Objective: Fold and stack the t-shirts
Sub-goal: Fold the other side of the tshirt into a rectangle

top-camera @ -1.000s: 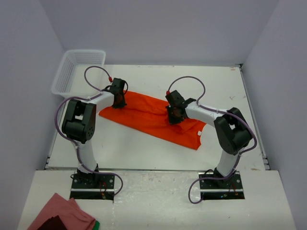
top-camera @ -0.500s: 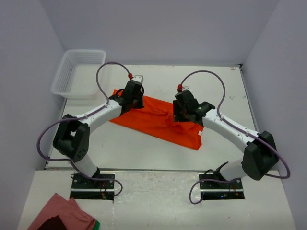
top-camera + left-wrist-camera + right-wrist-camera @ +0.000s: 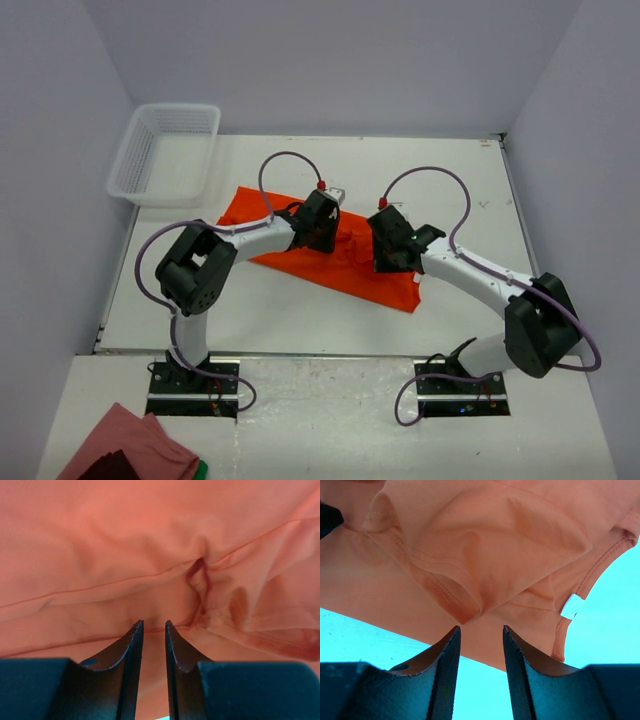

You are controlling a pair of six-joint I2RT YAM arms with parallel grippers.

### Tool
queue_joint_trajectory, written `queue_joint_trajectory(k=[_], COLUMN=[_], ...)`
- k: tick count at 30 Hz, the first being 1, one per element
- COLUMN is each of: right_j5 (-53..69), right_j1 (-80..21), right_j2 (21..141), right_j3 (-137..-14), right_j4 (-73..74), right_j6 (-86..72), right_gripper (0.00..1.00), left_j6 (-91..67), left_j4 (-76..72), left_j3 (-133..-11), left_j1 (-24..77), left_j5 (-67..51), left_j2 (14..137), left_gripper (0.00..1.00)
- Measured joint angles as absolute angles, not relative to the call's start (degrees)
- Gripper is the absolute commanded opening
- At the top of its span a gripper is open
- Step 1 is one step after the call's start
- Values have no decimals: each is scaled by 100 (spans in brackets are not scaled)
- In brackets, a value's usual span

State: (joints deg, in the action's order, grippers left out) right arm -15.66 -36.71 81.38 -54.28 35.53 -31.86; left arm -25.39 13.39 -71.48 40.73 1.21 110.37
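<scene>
The orange shirt [image 3: 352,268] lies rumpled on the table [image 3: 250,310], right of the basket [image 3: 122,160]. Above it the left fingers [image 3: 131,645] stand narrowly apart and the right fingers [image 3: 447,655] wider; neither pair holds cloth.

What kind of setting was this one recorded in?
Probably a lab test cell: a white table boxed in by plain walls, a left arm and right arm bolted at its edge, working a shirt.
</scene>
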Motion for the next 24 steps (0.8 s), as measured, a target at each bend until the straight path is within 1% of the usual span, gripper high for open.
queue_joint_trajectory(k=[9, 15, 24], right_j5=[-1584, -1553, -1553], right_j1=[-3671, -3671, -3656], right_j2=[8315, 8571, 8847], right_j3=[-5426, -5422, -5422], right_j4=[3514, 3450, 3321], right_j6=[-3221, -3245, -3258], right_gripper=[39, 33, 31], left_j6=[-2541, -2541, -2541], left_j4=[1286, 1288, 1291], left_j3=[-7297, -7295, -7295], left_j1=[4246, 4283, 4311], left_j5=[82, 80, 78], left_j2=[11028, 10871, 10777], left_gripper=[28, 29, 29])
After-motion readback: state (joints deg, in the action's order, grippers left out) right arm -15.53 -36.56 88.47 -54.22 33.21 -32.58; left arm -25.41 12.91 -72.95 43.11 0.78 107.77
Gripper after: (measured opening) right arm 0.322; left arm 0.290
